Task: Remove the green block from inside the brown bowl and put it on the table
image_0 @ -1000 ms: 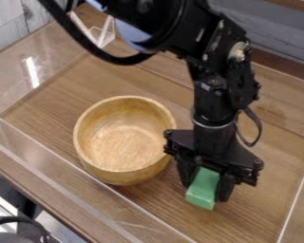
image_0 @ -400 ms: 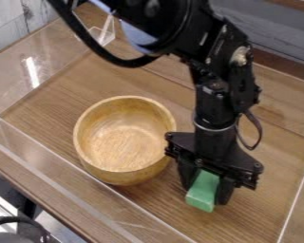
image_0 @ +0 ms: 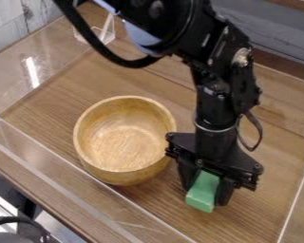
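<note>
Wood-grain brown table (image_0: 66, 90), edged by clear acrylic walls, carries every item in view. Next in size, the round light-brown wooden bowl (image_0: 123, 139) sits left of the arm and is empty inside. The black gripper (image_0: 208, 186) points straight down just right of the bowl, jaws clamped on the flat bright green block (image_0: 203, 193). The block stands outside the bowl, its lower end at or touching the tabletop; contact cannot be confirmed. Removal from the bowl is complete. Remaining steps, by judgement: release the block, then withdraw the arm.
</note>
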